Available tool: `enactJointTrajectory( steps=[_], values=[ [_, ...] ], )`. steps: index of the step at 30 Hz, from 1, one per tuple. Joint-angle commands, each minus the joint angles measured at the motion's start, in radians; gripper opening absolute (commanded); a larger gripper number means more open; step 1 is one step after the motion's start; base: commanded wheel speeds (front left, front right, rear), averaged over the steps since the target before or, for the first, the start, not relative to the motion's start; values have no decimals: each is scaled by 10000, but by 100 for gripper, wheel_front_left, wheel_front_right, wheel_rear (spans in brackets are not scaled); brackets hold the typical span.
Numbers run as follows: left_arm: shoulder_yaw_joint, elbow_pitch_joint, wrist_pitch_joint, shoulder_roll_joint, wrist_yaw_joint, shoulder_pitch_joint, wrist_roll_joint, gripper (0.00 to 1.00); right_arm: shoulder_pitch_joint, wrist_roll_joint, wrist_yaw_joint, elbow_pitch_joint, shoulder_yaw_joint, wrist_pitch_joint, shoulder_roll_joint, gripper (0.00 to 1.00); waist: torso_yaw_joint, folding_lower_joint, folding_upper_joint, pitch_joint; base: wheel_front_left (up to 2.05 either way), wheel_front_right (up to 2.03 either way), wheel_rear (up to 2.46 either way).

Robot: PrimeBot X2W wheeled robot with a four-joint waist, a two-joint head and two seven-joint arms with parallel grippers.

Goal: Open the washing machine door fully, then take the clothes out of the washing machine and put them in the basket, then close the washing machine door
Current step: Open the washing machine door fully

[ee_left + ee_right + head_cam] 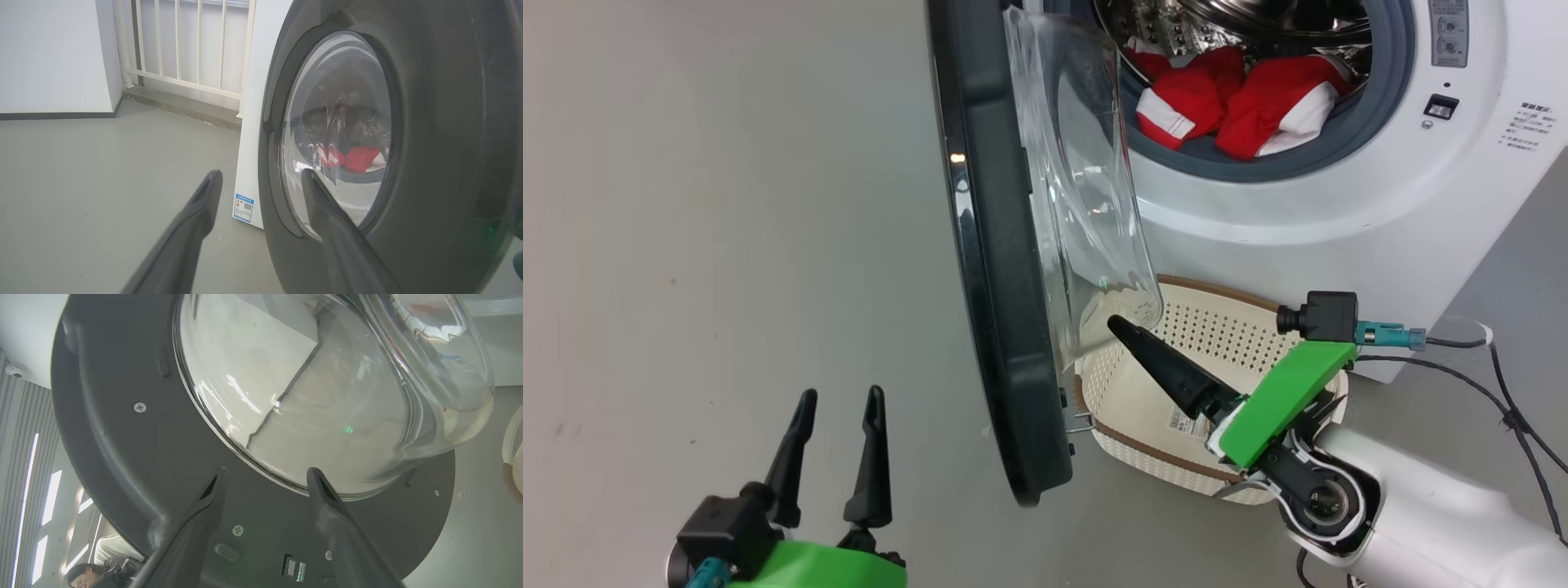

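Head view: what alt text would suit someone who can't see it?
The washing machine door stands open, edge-on, with red-and-white clothes in the washing machine behind. The basket sits on the floor under the door, the right gripper over it, close to the door; the open left gripper is at lower left.

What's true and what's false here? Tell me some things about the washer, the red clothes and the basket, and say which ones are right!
1. The red clothes lie inside the washing machine. True.
2. The washing machine door is shut. False: it stands swung open.
3. The basket is full of red clothes. False: its bottom shows, with no clothes on it.
4. The left fingers are spread apart and hold nothing. True.
5. The right fingers are pinching a red garment. False: they are open, close to the door's glass, holding nothing.
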Motion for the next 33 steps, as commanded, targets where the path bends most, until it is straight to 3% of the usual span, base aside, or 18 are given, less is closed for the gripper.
enactJointTrajectory(
  steps=[1, 5, 16, 27, 33],
  values=[
    [328, -228, -51, 152, 20, -89, -55, 100, 188, -259, 65, -126, -8, -156, 44, 100, -17, 0, -1, -28, 0, 0, 0],
    [316, -229, -51, 152, -2, -53, -36, 100, 284, -1785, 65, 504, -196, -470, 156, 100, -64, 0, -1, -127, 0, 0, 0],
    [368, -234, -51, 152, -36, 27, 18, 100, 1897, -7323, 65, 1442, -3827, -494, 1700, 100, -178, 0, -1, -257, 0, 0, 0],
    [395, -291, -51, 152, -7, 89, 5, 100, 3454, -12570, 65, 757, -6537, -495, 2952, 100, -173, 0, -1, -348, 0, 0, 0],
    [404, -320, -51, 152, 13, 116, 52, 100, 4157, -14763, 65, 140, -7282, -495, 3327, 100, -179, 0, -1, -366, 0, 0, 0]
  ],
)
